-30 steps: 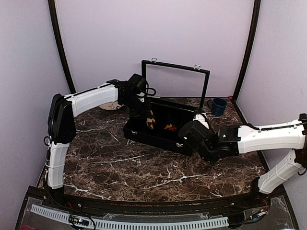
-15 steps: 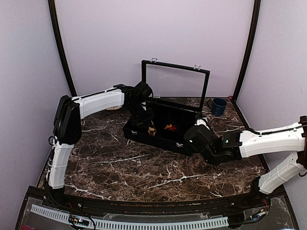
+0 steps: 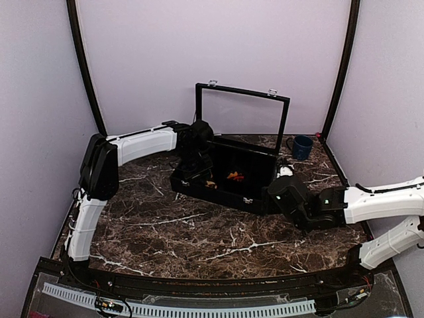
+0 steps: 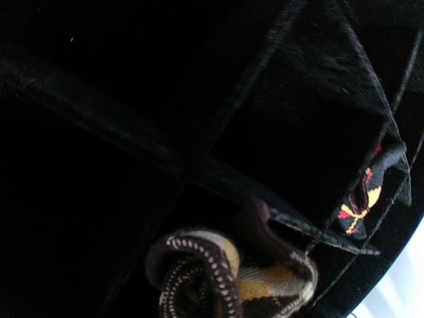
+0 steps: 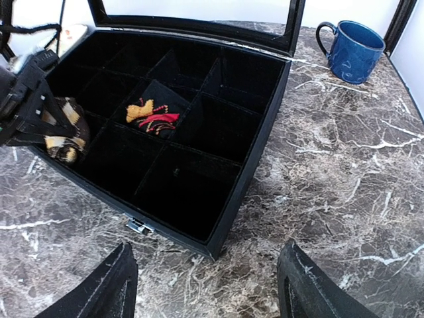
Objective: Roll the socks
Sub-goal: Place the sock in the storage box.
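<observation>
The left claw [image 5: 48, 124] is reaching down into the left end of the open black case [image 5: 255, 159], its jaws standing narrow and pinching the tan-brown sock [image 4: 222, 278]. That sock is bunching into a loose roll at the claw's tip and is hanging in, or just over, a compartment by the case's left wall; whether it is touching the floor of the compartment cannot be told. The red and orange sock [image 5: 151, 116] is lying crumpled in a compartment nearer the middle, and felt dividers [image 4: 165, 159] are standing between the two socks. The glass lid [image 3: 242, 92] is standing upright at the back of the case. The right claw [image 5: 207, 265] is hovering over the marble surface [image 5: 344, 199] just off the case's near right corner, jaws spread wide and gripping nothing; the case's front wall is standing between it and the socks. A blue mug [image 5: 351, 52] is sitting on the surface beyond the case's far right corner, apart from it.
</observation>
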Robot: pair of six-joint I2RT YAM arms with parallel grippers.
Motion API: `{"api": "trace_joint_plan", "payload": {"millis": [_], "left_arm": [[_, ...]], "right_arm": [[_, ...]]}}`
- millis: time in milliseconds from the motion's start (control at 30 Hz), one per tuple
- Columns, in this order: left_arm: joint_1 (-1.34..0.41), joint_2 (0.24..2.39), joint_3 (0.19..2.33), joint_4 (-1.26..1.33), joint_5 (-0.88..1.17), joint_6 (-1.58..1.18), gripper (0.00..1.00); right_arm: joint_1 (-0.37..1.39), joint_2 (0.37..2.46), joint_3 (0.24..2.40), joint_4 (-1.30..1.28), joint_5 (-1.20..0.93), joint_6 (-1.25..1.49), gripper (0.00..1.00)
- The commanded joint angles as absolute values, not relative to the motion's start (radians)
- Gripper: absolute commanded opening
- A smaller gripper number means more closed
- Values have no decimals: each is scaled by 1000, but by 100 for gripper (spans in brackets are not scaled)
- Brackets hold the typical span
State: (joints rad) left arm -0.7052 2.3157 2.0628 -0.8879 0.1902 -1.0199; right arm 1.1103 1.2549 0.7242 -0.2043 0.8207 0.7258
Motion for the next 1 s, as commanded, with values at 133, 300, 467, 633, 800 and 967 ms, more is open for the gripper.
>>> {"api": "trace_joint_plan", "payload": {"millis": [133,300,467,633,800,967], "left_arm": [[-715,2369,2075,-939,211,-1171,0],[-718,2394,2064,-939,216,-1230,0],[-721,2419,2051,-923,236,-1276,0],[-722,2451,2054,-907,260,-1304,0],[-720,2475,2051,-915,282,-1315,0],[-712,2498,2045,-941,305,-1317,0]], "right_arm": [[1102,1168,657,-147,785,719,69],[1103,1143,628,-139,773,717,69],[1104,1126,611,-136,763,718,69],[1104,1123,612,-137,760,706,69],[1104,1128,614,-144,758,704,69],[1104,1129,612,-146,761,704,69]]}}
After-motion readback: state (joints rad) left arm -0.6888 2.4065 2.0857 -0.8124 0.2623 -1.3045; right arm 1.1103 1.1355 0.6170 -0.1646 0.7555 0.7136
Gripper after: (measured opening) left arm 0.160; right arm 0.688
